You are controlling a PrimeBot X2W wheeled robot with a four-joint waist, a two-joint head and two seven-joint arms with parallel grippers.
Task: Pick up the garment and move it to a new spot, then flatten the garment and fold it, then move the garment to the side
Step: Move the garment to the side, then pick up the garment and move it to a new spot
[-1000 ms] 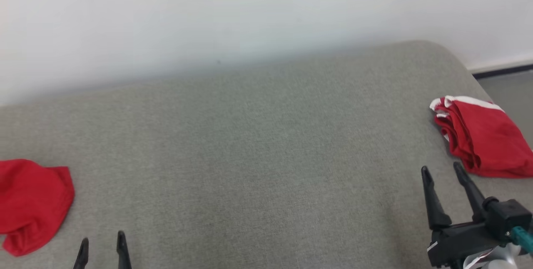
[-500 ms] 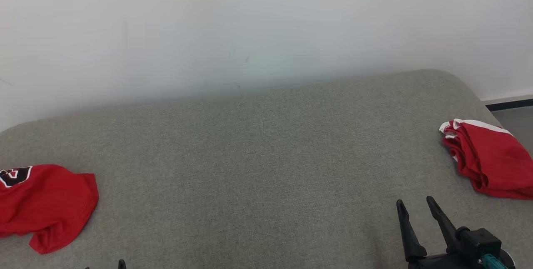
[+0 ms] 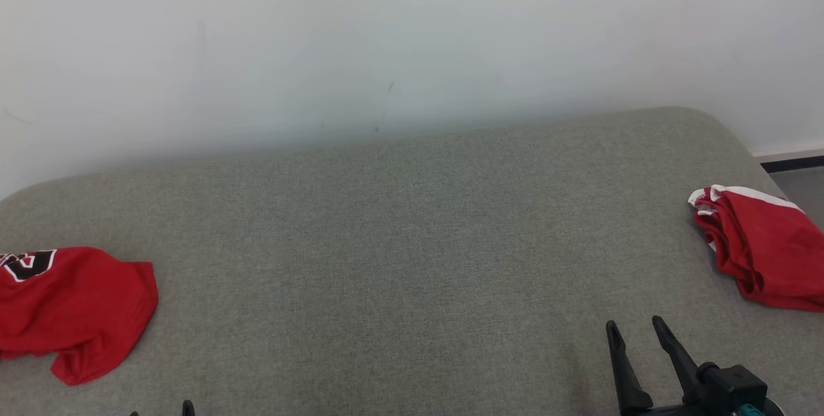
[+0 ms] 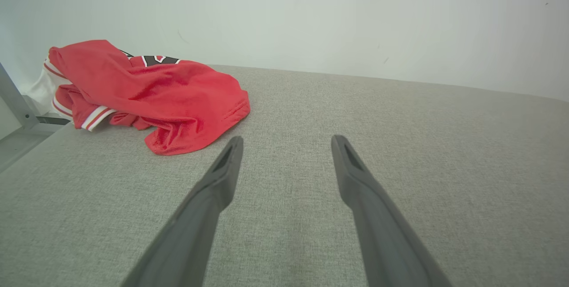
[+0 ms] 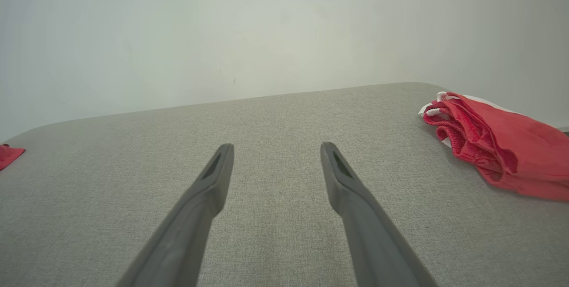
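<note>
Two red garments lie on the couch: jersey at its left edge, folded garment at its right. Our left gripper and right gripper gape wide, empty.

Bright, even, diffuse light throughout. White wall reads pale grey-green, dimmer toward the wrist-view corners. Grey padded surface carries faint, soft-edged shadows along its far edge. Head view slightly soft; wrist views sharper, weave plainly visible.

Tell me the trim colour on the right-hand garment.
White; the red garment shows it best in the right wrist view.
</note>
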